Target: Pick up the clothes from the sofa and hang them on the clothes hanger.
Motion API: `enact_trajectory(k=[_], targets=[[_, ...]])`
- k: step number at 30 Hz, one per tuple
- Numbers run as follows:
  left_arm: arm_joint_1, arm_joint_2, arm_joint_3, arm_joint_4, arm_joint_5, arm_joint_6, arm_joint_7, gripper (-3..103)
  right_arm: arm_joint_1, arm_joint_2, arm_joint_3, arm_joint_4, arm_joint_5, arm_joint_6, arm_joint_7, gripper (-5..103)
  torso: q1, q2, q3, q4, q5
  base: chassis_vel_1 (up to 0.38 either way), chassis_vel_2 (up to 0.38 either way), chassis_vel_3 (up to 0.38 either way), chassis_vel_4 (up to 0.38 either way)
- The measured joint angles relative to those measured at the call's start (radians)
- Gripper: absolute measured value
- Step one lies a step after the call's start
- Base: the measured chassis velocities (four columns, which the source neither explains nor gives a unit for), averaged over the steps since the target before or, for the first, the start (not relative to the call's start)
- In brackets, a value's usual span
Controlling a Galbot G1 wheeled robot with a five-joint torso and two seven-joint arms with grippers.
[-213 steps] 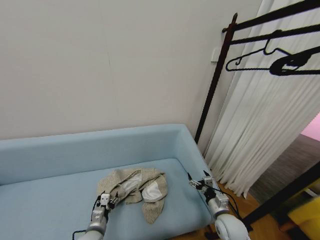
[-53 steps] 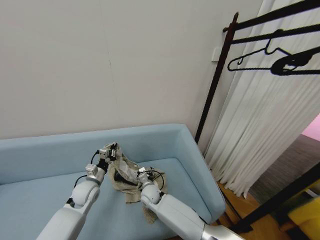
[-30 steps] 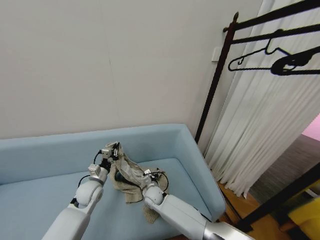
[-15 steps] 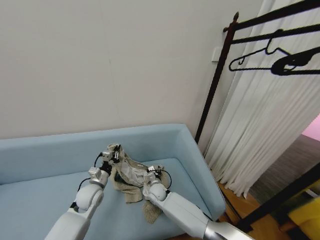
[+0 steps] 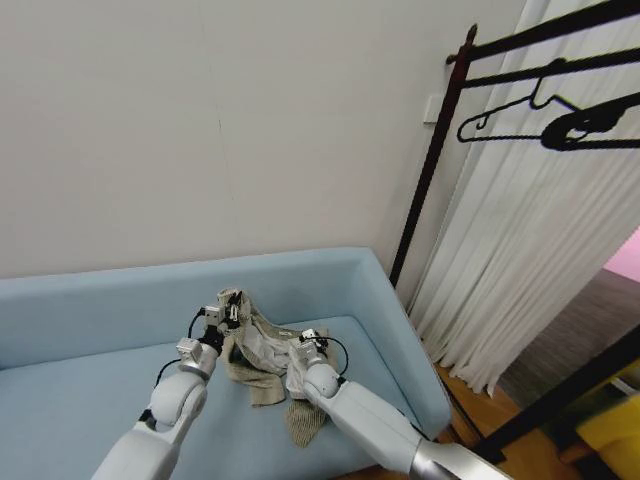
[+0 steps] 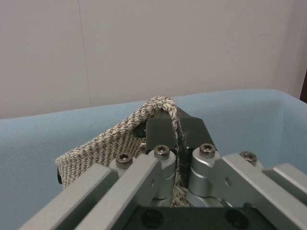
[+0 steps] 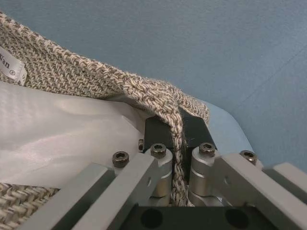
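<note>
Both left claw (image 5: 226, 309) and right claw (image 5: 308, 339) pinch the garment (image 5: 262, 352)

1. The head camera looks forward and down over the sofa (image 5: 90, 320), the wall (image 5: 200, 120) behind it and the clothes rack (image 5: 428, 170) past its right end.
2. The left wrist camera, close behind the left claw (image 6: 178, 129), faces the sofa's backrest.
3. The right wrist camera, close behind the right claw (image 7: 176, 127), faces the sofa's seat.
4. All share the garment (image 5: 255, 378) on the sofa.
</note>
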Motion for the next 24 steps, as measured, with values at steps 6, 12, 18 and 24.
enact_trajectory(k=[6, 12, 18, 24], targets=[[0.003, -0.002, 0.005, -0.006, 0.003, 0.0, 0.0, 2, -0.007, -0.004, 0.019, 0.001, -0.002, 0.017, -0.005, 2, 0.0, 0.0, 0.0, 0.0, 0.0, 0.0, 0.0, 0.0, 0.0], [0.017, -0.012, 0.004, -0.007, 0.006, -0.009, 0.006, 2, -0.005, 0.0, 0.041, 0.009, -0.055, 0.055, -0.02, 2, 0.0, 0.0, 0.0, 0.0, -0.0001, 0.0, 0.0, 0.0, 0.0], [0.043, -0.032, -0.004, -0.007, 0.018, -0.026, 0.01, 0, 0.007, -0.011, 0.079, 0.043, -0.172, 0.094, -0.059, 2, 0.0, 0.0, 0.0, 0.0001, 0.0, 0.0, 0.0, 0.0, 0.0], [0.055, -0.046, -0.006, -0.007, 0.024, -0.026, 0.006, 21, 0.038, -0.055, 0.11, 0.103, -0.224, 0.11, -0.095, 2, 0.0, 0.0, 0.0, -0.0002, 0.0, 0.0, 0.0, 0.0, 0.0]])
